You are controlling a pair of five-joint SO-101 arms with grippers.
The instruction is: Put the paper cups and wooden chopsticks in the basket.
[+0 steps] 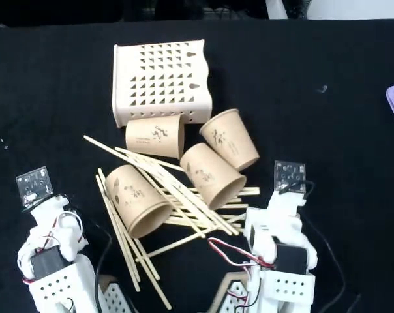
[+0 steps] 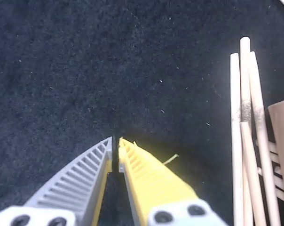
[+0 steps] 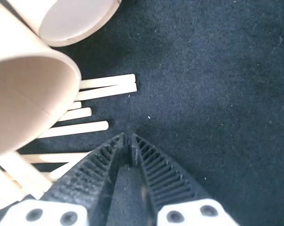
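Right gripper point(image 3: 129, 137) closed, empty; chopsticks point(image 3: 114, 87) lie just beside tips, long axes crosswise to jaws. Left gripper point(image 2: 114, 140) closed, farther off.

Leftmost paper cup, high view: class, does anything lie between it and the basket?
Yes. Another paper cup lies on its side right in front of the basket, directly between that and the leftmost cup.

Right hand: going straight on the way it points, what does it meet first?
Probably just the black cloth: the right hand, shut, points at bare cloth. The chopstick ends and nearest paper cup lie to one side of that line. Depth is unclear.
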